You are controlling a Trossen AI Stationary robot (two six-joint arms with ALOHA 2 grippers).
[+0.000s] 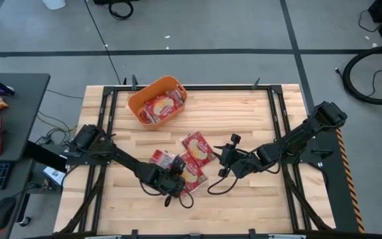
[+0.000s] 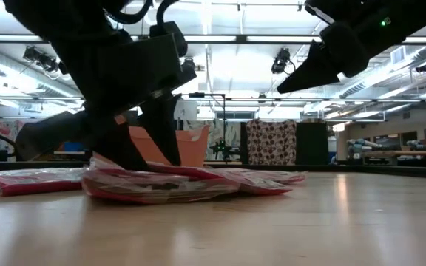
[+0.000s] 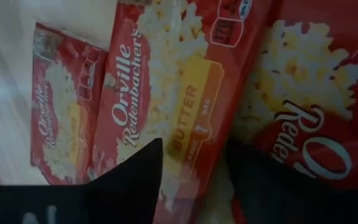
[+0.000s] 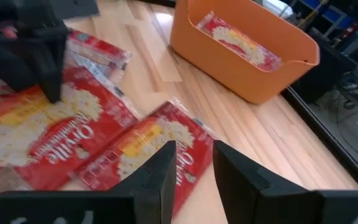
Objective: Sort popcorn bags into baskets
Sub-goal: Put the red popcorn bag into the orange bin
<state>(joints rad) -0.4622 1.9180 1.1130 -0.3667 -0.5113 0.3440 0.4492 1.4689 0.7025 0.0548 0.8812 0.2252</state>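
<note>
Your left gripper (image 3: 191,180), fingers parted and holding nothing, sits right over the popcorn bags (image 1: 192,159) lying loose well clear of the orange tub (image 1: 156,101), nearer than your right gripper (image 4: 191,171), also open and empty.

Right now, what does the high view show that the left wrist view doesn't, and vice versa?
Only the high view: the orange basket at the table's far edge with packets inside, the right gripper beside the loose pile, and the table itself. Only the left wrist view: the print on the packets, reading Orville Redenbacher's, Butter. Both: the left gripper, fingers apart, down on the loose popcorn bags mid-table.
</note>
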